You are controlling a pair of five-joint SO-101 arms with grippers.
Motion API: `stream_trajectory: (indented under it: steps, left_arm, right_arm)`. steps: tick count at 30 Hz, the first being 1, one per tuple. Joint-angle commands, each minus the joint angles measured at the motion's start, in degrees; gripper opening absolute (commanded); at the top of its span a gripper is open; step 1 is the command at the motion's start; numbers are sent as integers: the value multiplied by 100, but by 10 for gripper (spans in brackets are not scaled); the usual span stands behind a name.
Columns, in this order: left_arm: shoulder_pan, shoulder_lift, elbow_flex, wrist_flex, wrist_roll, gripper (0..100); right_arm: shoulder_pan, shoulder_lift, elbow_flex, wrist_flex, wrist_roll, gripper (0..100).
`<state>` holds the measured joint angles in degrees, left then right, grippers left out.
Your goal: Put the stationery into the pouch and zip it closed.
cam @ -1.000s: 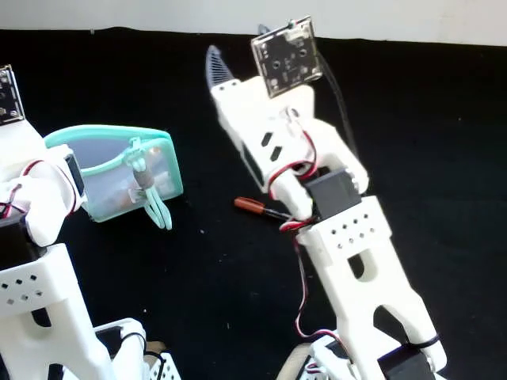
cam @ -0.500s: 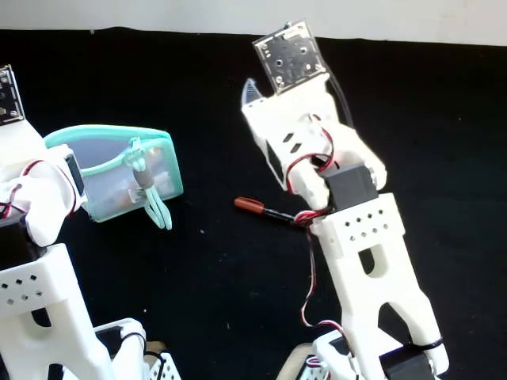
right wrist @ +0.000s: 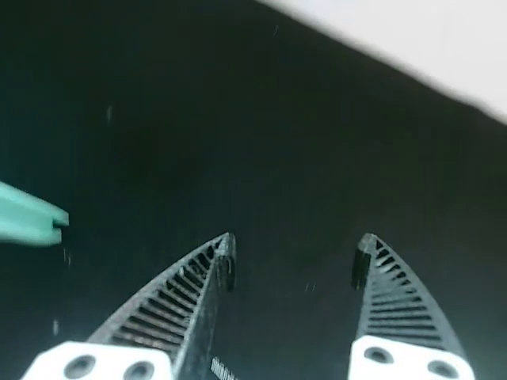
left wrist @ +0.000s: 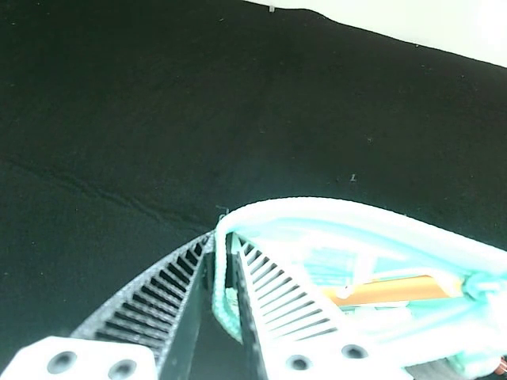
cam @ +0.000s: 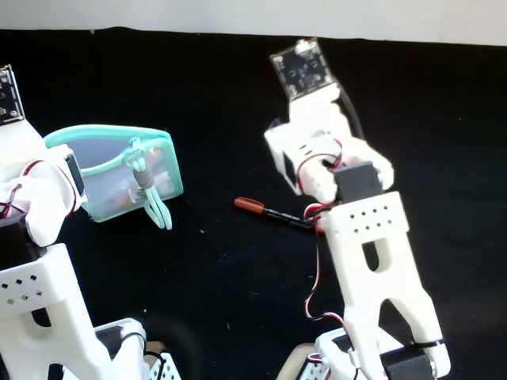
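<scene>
left gripper [left wrist: 223, 241]: clenched on pouch [left wrist: 356, 226] rim
right gripper [right wrist: 293, 257]: fingers spread, above table [cam: 198, 79]
pen [cam: 252, 206]: on table, apart from pouch

bright, even light; white right arm [cam: 372, 261] glares, black table [cam: 198, 79] hides shadows.

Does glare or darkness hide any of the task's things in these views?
High view: even light; the pen shows its red cap clearly, but its dark barrel nearly merges with the black table. Left wrist view: the pouch has a brightly lit, almost washed-out rim, though an orange item inside still reads. Right wrist view: the right gripper has black fingers that barely stand out from the dark table.
</scene>
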<state>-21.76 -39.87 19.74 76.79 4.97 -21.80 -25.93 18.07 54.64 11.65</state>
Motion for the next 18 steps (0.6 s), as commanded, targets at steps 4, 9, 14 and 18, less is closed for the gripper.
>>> stream_trajectory:
  steps: [4,9,14,18]
  left_arm:
    - [-4,180,171,0,-44,7]
    - [-4,180,171,9,-44,7]
    - [-4,180,180,26,-44,7]
    - [-4,180,180,35,-44,7]
  right_arm:
    - [48,-207,664,-4,53,245]
    - [-22,-207,1191,-207,62,245]
    - [-171,-207,1903,-919,360,245]
    - [-444,-171,2448,-1446,809,245]
